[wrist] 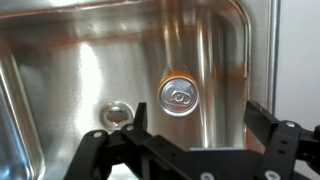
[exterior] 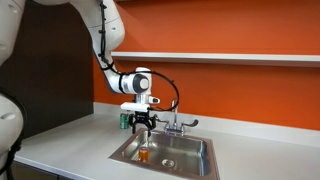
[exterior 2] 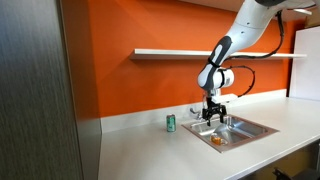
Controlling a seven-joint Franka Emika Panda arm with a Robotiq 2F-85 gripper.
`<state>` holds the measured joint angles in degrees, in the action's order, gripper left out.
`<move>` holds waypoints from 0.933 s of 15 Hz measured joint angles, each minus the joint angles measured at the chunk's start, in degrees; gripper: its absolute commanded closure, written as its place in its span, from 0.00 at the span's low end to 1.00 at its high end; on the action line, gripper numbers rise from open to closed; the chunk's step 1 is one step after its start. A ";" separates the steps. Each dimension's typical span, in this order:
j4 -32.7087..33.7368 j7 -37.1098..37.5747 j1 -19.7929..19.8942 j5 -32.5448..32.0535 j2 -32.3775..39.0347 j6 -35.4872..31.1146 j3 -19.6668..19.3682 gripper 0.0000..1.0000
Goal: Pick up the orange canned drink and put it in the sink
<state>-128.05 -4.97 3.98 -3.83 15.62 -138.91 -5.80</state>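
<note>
The orange canned drink (exterior: 145, 153) stands upright inside the sink (exterior: 200, 160), near its left wall. It also shows in an exterior view (exterior 2: 217, 140) and in the wrist view (wrist: 179, 97), where I see its silvery top from above, next to the round drain (wrist: 118, 114). My gripper (exterior: 145, 124) hangs above the can, apart from it, with its fingers open and empty. It also shows in an exterior view (exterior 2: 212, 115) and in the wrist view (wrist: 195, 125). The sink basin fills the wrist view (wrist: 70, 60) and shows in an exterior view (exterior 2: 255, 128).
A green can (exterior 2: 171, 123) stands on the white counter left of the sink, also seen behind the gripper (exterior: 125, 120). A chrome faucet (exterior: 175, 124) rises at the sink's back rim. An orange wall with a shelf (exterior 2: 180, 52) runs behind.
</note>
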 measured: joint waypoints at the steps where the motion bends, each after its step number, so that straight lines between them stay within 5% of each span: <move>1: -0.81 0.00 -0.14 0.00 -0.79 0.00 0.05 0.00; 14: -13.43 0.24 -2.31 -0.43 -11.29 0.00 0.92 0.00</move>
<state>-141.48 -4.73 1.67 -4.26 4.33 -138.91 -4.88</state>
